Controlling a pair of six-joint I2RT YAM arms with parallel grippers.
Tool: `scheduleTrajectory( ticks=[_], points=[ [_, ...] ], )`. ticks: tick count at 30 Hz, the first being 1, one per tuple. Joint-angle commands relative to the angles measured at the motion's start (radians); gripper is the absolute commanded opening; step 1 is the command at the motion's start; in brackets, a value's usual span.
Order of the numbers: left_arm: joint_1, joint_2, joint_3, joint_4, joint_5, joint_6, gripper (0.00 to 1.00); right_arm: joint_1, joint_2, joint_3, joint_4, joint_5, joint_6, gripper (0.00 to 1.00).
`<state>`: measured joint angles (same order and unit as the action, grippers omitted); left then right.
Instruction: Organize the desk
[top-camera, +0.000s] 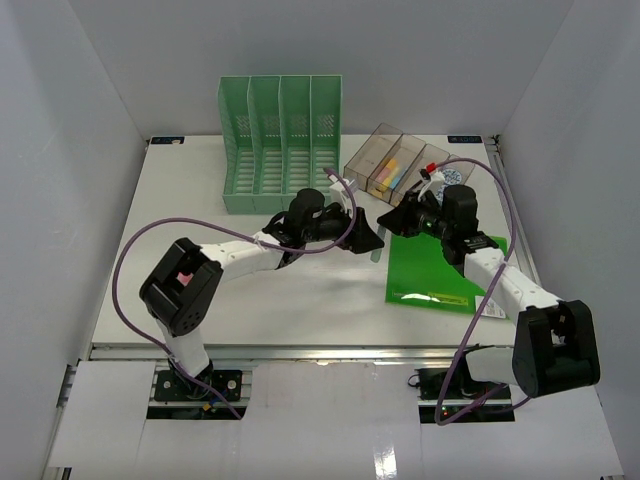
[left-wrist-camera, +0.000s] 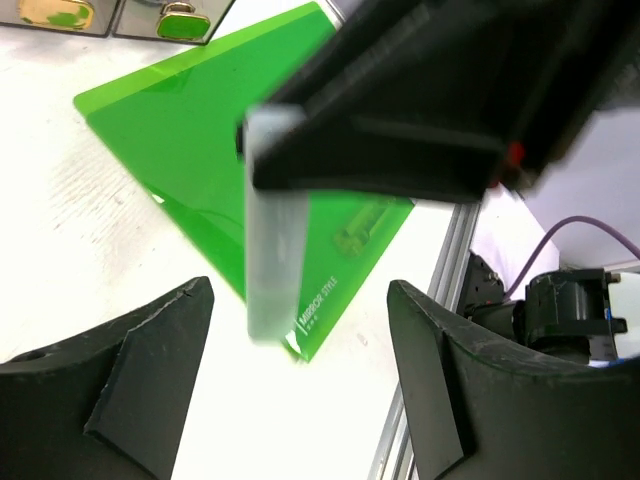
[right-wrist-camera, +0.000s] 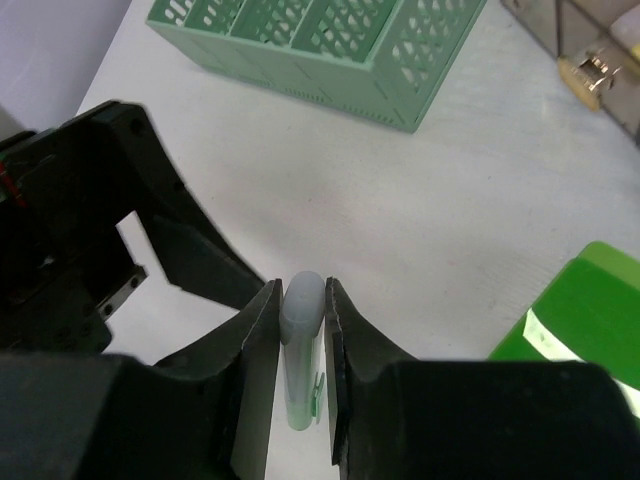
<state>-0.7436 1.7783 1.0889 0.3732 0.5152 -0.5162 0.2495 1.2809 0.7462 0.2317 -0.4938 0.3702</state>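
Right gripper (right-wrist-camera: 302, 330): clamped on pale tube (right-wrist-camera: 301, 300).
Left gripper (left-wrist-camera: 300, 385): jaws apart, empty, facing it.
Desk (top-camera: 300, 300): white, beneath both arms.
Progress: seemingly early; green folder (top-camera: 440, 265) lies unfiled, tube unplaced.

Out of focus, the right gripper (left-wrist-camera: 285, 150) fills the top of the left wrist view, hiding the upper end of a translucent tube (left-wrist-camera: 275, 260) and part of the green folder (left-wrist-camera: 180, 130). The right wrist frame crops the clear organizer (right-wrist-camera: 560, 25); from above, its contents include pink, yellow and blue blocks.
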Motion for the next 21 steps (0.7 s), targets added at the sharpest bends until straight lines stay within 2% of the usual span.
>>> scheduleTrajectory(
  ticks=[1,6,12,17,21],
  points=[
    [-0.001,-0.180,-0.051,-0.087,-0.072,0.110,0.82,-0.030,0.058,0.124,0.009,0.055,-0.072,0.08],
    [0.002,-0.358,-0.153,-0.269,-0.198,0.207,0.82,-0.100,0.220,0.313,-0.002,0.146,-0.093,0.08],
    [0.007,-0.593,-0.253,-0.489,-0.349,0.321,0.85,-0.149,0.526,0.679,-0.016,0.250,-0.021,0.08],
    [0.013,-0.773,-0.339,-0.554,-0.452,0.351,0.96,-0.150,0.735,0.966,-0.076,0.311,0.030,0.08],
    [0.016,-0.852,-0.408,-0.554,-0.526,0.356,0.98,-0.149,0.850,1.096,-0.108,0.346,0.011,0.08]
  ],
)
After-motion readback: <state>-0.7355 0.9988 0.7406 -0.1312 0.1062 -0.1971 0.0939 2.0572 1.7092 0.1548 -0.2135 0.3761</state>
